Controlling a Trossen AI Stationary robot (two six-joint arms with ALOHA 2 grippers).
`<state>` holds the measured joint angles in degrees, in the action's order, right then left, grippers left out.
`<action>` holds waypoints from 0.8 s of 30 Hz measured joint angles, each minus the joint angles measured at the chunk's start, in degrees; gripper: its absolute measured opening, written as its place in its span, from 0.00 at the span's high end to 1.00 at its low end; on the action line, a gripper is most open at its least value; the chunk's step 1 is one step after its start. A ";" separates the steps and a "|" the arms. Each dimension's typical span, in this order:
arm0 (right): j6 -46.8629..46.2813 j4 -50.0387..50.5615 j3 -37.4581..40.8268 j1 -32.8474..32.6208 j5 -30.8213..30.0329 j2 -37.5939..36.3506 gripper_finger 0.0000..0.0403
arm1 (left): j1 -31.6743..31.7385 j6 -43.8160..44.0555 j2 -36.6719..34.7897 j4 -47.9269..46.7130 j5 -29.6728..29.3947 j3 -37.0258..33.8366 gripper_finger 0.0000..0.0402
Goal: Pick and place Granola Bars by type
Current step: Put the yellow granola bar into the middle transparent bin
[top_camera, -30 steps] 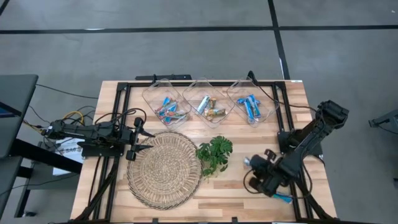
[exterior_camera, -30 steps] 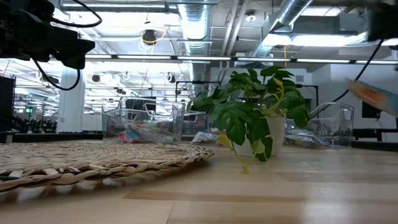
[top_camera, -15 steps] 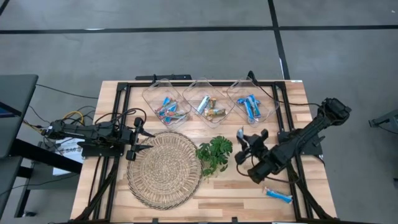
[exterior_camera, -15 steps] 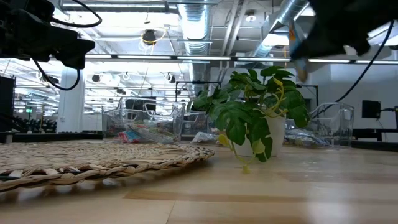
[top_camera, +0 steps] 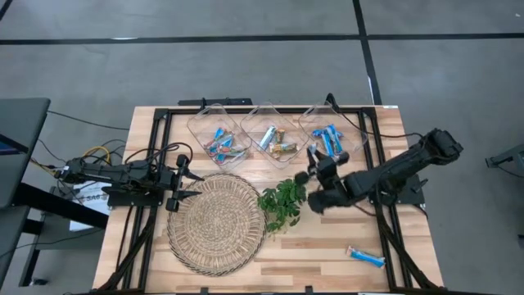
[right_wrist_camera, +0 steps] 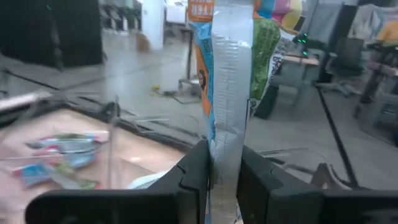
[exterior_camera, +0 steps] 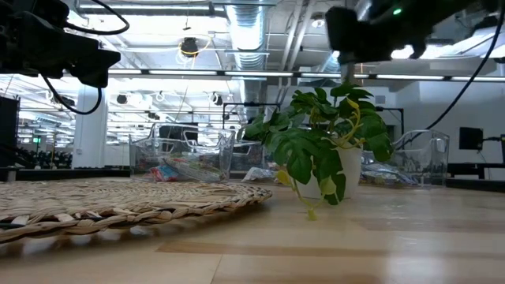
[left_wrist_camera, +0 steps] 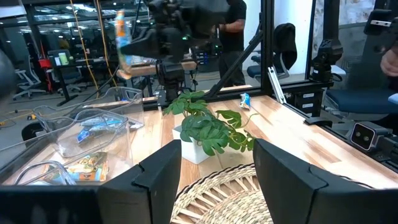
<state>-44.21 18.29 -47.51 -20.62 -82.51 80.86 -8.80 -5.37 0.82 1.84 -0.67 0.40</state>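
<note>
My right gripper (top_camera: 314, 170) hangs above the table between the potted plant (top_camera: 282, 202) and the clear bins, shut on a multicoloured granola bar (right_wrist_camera: 227, 87). The left wrist view also shows this bar (left_wrist_camera: 122, 38). Three clear bins (top_camera: 219, 133) (top_camera: 275, 137) (top_camera: 332, 136) at the far edge hold more bars. One blue bar (top_camera: 365, 257) lies flat on the wood near the right front corner. My left gripper (top_camera: 193, 184) waits open and level at the left edge of the woven mat (top_camera: 216, 222). My right gripper pinches one end of the bar (right_wrist_camera: 225, 163) between its two fingers (right_wrist_camera: 196, 167), which lie on the wrapper's two side edges. The rest of the bar sticks out past the fingertips, with its silver back seam facing the wrist camera. The bar is lifted clear of the table.
The black frame rails (top_camera: 372, 176) run along the table's sides and far edge. The plant's white pot (exterior_camera: 341, 175) stands just right of the mat. Bare wood lies in front of the plant and around the lone blue bar.
My right gripper, still shut on the bar, has risen from the table's near right corner. It has swung toward the far edge and the left, over to the plant and bins, turning its wrist on the way. The blue bar on the wood has stayed put.
</note>
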 joint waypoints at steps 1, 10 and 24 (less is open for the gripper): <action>2.69 -1.87 0.00 1.55 1.18 0.00 0.86 | 0.00 0.00 -0.02 0.01 0.00 0.02 0.52; 23.28 -12.67 0.00 15.02 20.76 0.00 0.86 | 0.00 0.00 0.00 0.00 0.00 0.00 0.52; 51.91 -14.69 0.00 25.37 43.37 0.00 0.86 | 0.00 0.00 0.00 0.00 0.00 0.01 0.52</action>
<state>7.70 3.60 -47.51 4.75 -39.14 80.86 -8.80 -5.37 0.82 1.84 -0.67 0.42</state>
